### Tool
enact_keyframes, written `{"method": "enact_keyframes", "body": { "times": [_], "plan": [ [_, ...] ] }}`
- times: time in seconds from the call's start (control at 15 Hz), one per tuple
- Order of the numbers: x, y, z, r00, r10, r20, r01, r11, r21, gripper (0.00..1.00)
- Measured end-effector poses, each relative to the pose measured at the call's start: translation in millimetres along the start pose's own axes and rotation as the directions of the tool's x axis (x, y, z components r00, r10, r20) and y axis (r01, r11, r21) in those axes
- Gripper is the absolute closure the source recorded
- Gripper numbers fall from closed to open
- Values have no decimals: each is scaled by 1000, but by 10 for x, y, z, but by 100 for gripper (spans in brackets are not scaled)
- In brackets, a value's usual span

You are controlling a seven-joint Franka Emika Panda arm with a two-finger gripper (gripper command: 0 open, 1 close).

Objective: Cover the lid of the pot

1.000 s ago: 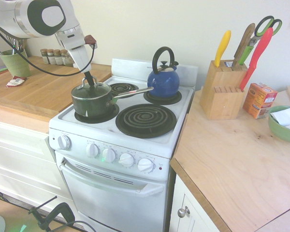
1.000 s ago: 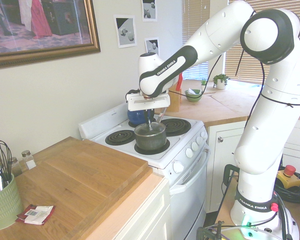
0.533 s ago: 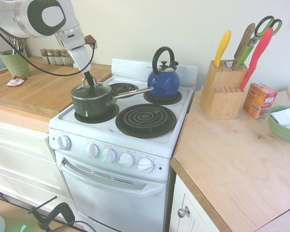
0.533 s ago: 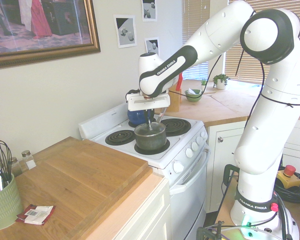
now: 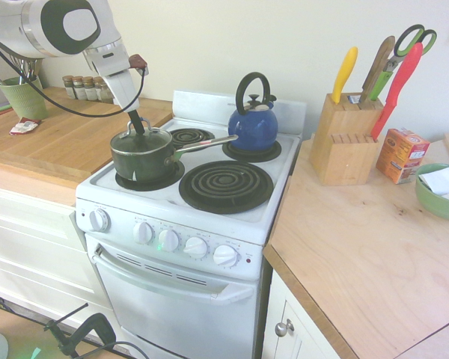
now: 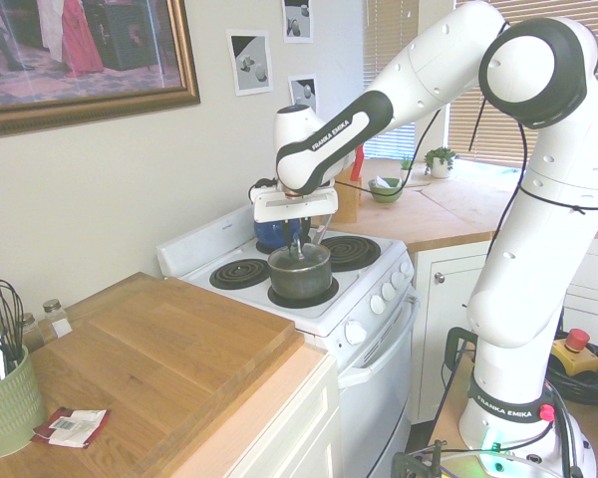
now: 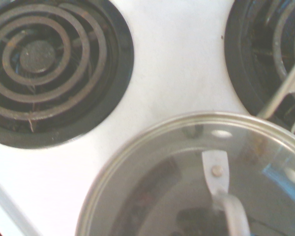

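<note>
The dark saucepan, the pot [image 5: 141,158], stands on the stove's front left burner, its long silver handle [image 5: 206,143] pointing toward the kettle. The round glass lid [image 5: 146,140] with a metal rim lies flat on the pot and closes it. My gripper [image 5: 137,122] hangs straight down over the lid's middle, just above its small handle. From the other side the pot [image 6: 299,274] sits under the gripper [image 6: 299,243] in the same way. The wrist view looks down on the lid [image 7: 162,162], with its silver loop handle [image 7: 221,182] close below.
A blue kettle [image 5: 253,123] sits on the back right burner, and the front right coil [image 5: 226,185] is bare. On the right counter stand a knife block [image 5: 344,138], an orange box [image 5: 401,155] and a green bowl [image 5: 441,191]. Left counter: spice jars [image 5: 82,87] and utensil cup [image 5: 22,96].
The gripper has begun to open over the lid's handle. The lid and pot have stayed where they were.
</note>
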State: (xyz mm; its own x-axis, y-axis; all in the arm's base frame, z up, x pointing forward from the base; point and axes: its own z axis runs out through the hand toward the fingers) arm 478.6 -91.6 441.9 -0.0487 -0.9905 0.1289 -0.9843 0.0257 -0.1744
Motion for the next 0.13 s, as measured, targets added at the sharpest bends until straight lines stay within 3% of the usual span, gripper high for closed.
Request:
{"method": "enact_keyframes", "body": {
  "times": [0.13],
  "plan": [
    [19,54,-158,1000,2,-2,-2,1000,-8,0]
  ]
}}
